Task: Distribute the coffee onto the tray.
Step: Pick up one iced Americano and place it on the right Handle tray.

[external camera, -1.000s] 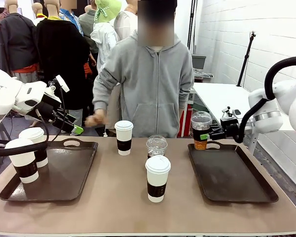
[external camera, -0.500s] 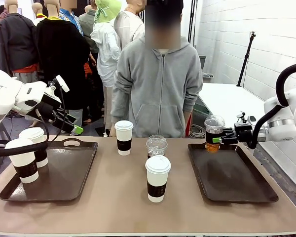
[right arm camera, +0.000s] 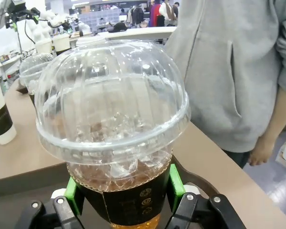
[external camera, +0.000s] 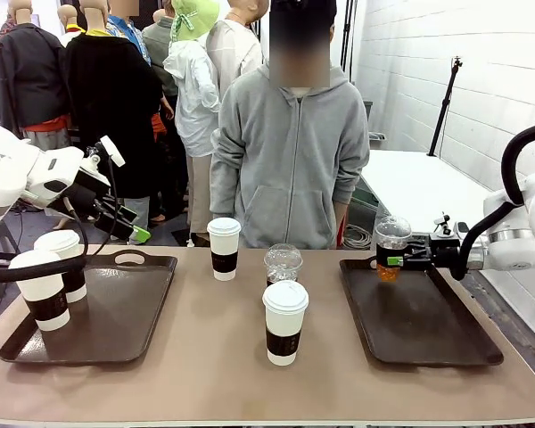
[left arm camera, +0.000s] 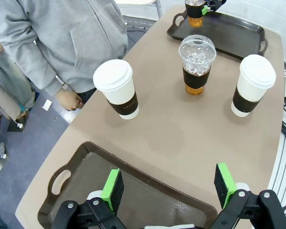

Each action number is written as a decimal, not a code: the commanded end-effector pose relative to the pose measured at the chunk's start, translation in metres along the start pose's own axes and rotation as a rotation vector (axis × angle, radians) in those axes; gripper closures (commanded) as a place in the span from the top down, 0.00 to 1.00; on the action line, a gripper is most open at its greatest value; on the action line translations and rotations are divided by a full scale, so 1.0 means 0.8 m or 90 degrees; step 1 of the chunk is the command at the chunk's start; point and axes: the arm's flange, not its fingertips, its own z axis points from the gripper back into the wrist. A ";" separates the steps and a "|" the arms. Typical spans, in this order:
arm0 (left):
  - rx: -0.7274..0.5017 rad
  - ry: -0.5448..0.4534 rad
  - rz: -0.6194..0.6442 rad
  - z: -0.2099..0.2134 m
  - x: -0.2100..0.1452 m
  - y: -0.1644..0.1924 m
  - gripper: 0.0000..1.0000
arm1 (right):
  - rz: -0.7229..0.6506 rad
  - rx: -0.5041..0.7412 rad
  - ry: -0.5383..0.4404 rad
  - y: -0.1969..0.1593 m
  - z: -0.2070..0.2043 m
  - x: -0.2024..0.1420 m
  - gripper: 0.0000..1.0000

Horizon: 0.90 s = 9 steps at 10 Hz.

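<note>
My right gripper [external camera: 394, 260] is shut on a clear dome-lidded cup of amber coffee [external camera: 391, 247], held upright low over the far left corner of the right tray [external camera: 446, 343]. In the right wrist view the green pads [right arm camera: 175, 182] clamp the cup's dark sleeve [right arm camera: 119, 202]. Two sleeved white cups [external camera: 43, 290] [external camera: 62, 263] stand on the left tray [external camera: 116, 321]. On the table between the trays are a white cup [external camera: 224, 248], a dome-lidded cup [external camera: 283, 265] and a nearer white cup [external camera: 285, 321]. My left gripper [external camera: 129, 227] [left arm camera: 169, 188] hangs open and empty above the left tray [left arm camera: 90, 164].
A person in a grey hoodie [external camera: 290, 152] stands at the far edge of the table, arms down at the sides. Most of the right tray's floor is bare, and so is the right half of the left tray. Bare brown tabletop [external camera: 205, 374] runs along the near edge.
My right gripper carried the dome-lidded cup rightward and down over the right tray. The person drew a hand back from the table and straightened up. My left arm stayed put.
</note>
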 end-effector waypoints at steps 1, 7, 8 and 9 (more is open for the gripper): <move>-0.006 -0.014 -0.013 -0.003 -0.003 0.004 1.00 | 0.007 -0.029 -0.035 0.005 0.001 -0.004 0.81; -0.006 -0.014 -0.013 -0.003 -0.003 0.004 1.00 | -0.005 -0.040 -0.055 -0.001 0.003 -0.030 0.81; -0.006 -0.014 -0.013 -0.003 -0.003 0.004 1.00 | -0.006 -0.044 -0.053 -0.001 0.002 -0.031 0.81; -0.006 -0.014 -0.013 -0.003 -0.003 0.004 1.00 | -0.009 -0.049 -0.052 -0.002 0.002 -0.031 0.81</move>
